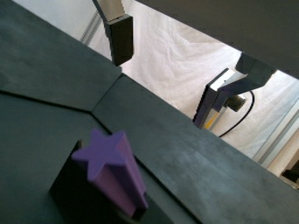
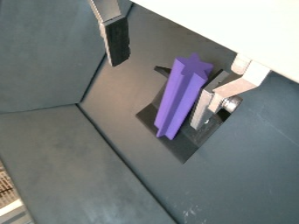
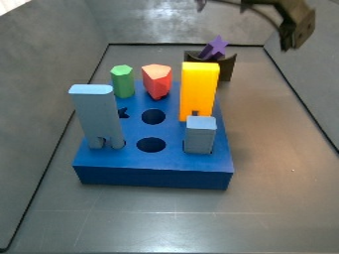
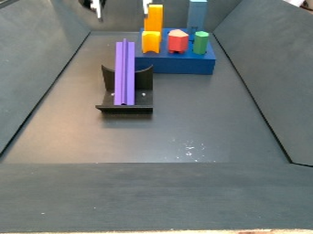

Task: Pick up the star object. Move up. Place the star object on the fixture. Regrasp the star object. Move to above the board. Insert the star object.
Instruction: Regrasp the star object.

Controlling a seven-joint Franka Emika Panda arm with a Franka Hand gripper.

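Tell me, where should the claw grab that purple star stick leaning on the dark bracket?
Probably on its upper half, from above: the star object leans on the fixture with its lower end seated there and its top free. The gripper hangs open, empty, nearby.

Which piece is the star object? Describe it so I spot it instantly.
Find the blue board, then the dark fixture on the floor beside it. The star object leans on that fixture: a slim purple prism, the only purple piece. The gripper hangs open above it.
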